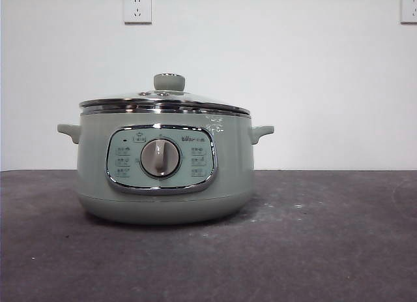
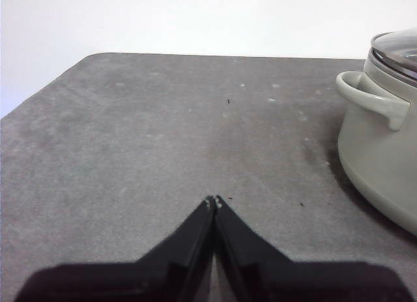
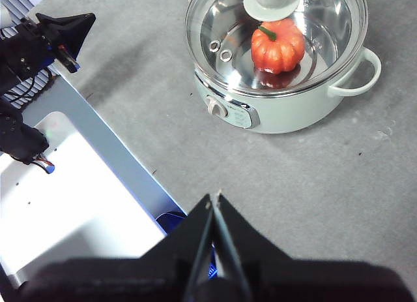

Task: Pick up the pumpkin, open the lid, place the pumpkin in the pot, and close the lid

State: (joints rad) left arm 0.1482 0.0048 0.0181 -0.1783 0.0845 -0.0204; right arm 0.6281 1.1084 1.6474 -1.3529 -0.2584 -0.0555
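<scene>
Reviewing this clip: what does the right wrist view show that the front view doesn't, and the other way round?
Only the right wrist view: the pumpkin lying inside the pot under the glass lid, the right pincer shut and empty away from the pot, and the left pincer off to one side.
Only the front view: two wall sockets and the control panel's buttons face-on.
Both: the pot with its lid on, its dial, and the grey table.

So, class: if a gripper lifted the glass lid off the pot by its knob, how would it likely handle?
The lid looks rigid: glass with a chrome rim, so probably breakable if dropped. Its round knob is small and smooth, so jaws might slip. Held there, the wide dome may tilt. It sits flat on the pot.
</scene>
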